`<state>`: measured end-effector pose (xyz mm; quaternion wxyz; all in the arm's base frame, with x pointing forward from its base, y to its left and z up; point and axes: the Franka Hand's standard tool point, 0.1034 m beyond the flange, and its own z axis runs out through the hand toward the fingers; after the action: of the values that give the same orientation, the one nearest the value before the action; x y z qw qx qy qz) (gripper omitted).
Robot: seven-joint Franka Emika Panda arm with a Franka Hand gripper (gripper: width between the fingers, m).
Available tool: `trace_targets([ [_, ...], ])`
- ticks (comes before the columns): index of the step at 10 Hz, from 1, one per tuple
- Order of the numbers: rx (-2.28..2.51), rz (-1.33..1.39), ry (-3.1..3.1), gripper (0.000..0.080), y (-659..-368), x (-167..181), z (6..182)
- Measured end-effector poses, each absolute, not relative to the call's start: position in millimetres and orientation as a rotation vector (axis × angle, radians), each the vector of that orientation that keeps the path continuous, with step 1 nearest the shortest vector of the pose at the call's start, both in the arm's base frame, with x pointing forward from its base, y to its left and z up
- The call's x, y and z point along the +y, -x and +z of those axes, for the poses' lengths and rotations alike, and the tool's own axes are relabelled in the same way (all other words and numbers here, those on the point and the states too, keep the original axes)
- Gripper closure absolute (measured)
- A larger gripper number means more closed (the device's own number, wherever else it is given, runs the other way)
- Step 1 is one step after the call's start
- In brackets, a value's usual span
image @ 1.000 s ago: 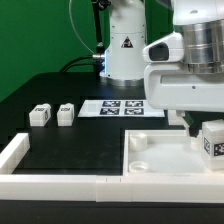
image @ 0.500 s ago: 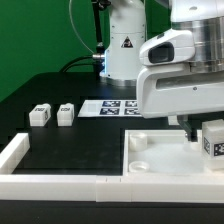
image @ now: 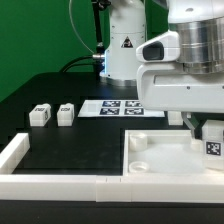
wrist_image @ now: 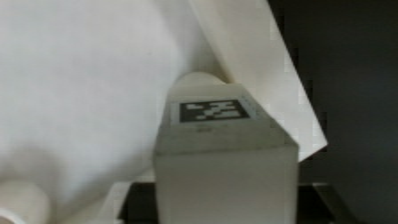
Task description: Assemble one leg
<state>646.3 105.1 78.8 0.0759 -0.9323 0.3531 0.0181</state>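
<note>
- The leg (image: pixel 213 141) is a small white block with a black-and-white square tag on one face.
- It stands upright in the white panel's (image: pixel 160 162) near right corner.
- The gripper (image: pixel 204 128) pinches the leg from above.

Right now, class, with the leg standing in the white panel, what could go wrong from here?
1. The leg in the pincer already stands in the panel's corner; if it is tilted, it could jam instead of seating.
2. The leg hides that corner of the panel in the exterior view, so a misalignment might go unnoticed.
</note>
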Motion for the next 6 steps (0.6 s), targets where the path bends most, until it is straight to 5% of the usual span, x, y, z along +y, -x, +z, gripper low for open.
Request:
trace_targets([
  [6, 2.046, 0.173, 2.156, 0.0504, -638.8, 105.6, 76.7],
])
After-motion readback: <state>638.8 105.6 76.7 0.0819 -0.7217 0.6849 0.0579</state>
